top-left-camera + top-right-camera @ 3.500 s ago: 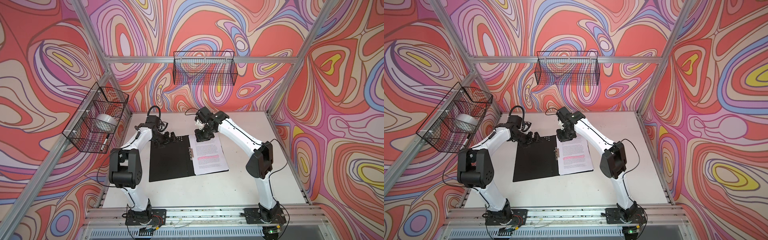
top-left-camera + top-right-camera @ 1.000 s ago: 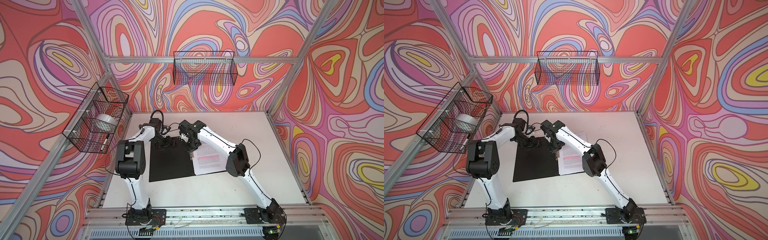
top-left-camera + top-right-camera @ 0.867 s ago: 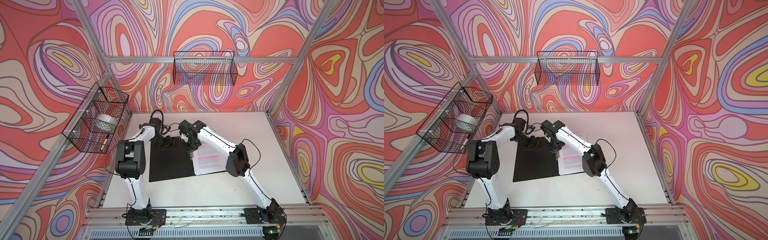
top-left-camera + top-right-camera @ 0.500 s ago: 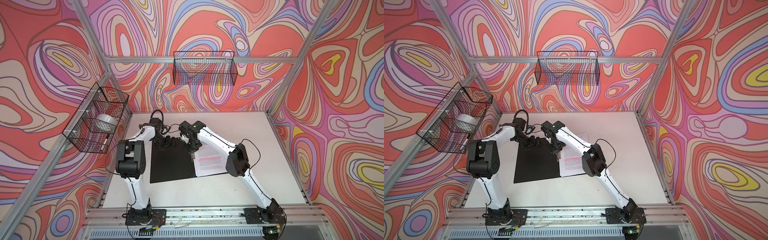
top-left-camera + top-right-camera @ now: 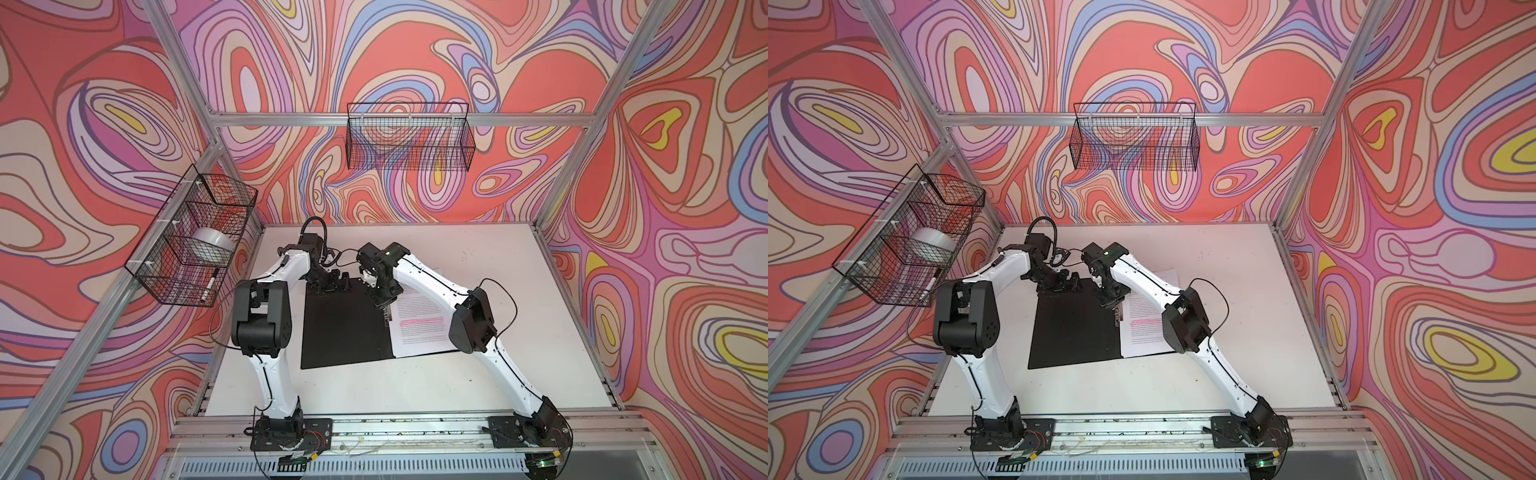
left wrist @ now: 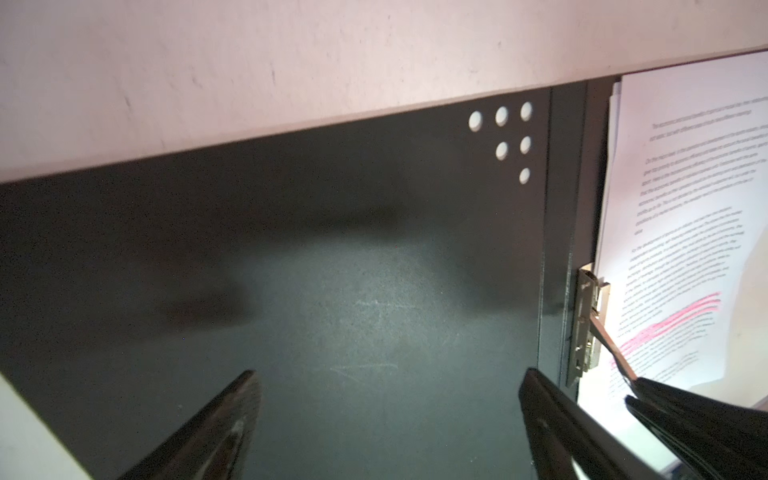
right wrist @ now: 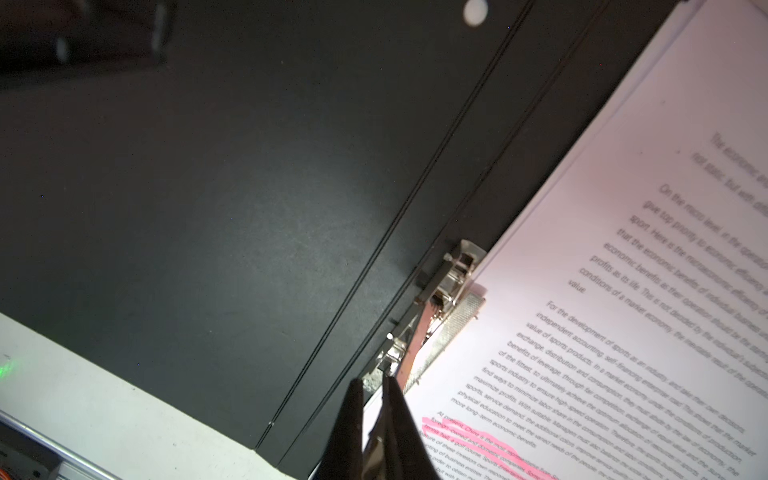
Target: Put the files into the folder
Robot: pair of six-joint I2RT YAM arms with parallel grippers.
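Top views. On the table [image 5: 478,374] the folder [image 5: 345,328] lies open, black inside up. The left gripper [image 5: 336,286] is low over the far edge of the bare black flap, jaws spread, nothing between them. The right gripper [image 5: 384,301] is down at the spine. The files [image 5: 419,328] lie flat on the folder's other half, just beside this gripper and on its base side. Both top views show the same layout: left gripper [image 5: 1069,282], right gripper [image 5: 1113,303], files [image 5: 1144,332].

Left wrist. The left gripper [image 6: 388,374] is released and empty, jaws wide apart over the black flap. Contact with the flap: cannot tell. Beyond one finger the metal clip [image 6: 586,324] sits on the spine at the edge of the files [image 6: 685,249]. The clip lever [image 6: 611,349] slants from it into the tips of the right gripper [image 6: 631,390].

Right wrist. The right gripper [image 7: 372,382] is clenched to a narrow slit on the tip of the clip lever [image 7: 417,340], which is raised off the paper. The files [image 7: 623,291] lie just beside the fingertips, pink-highlighted lines nearest. The clip's perforated plate overlaps the sheets' edge.
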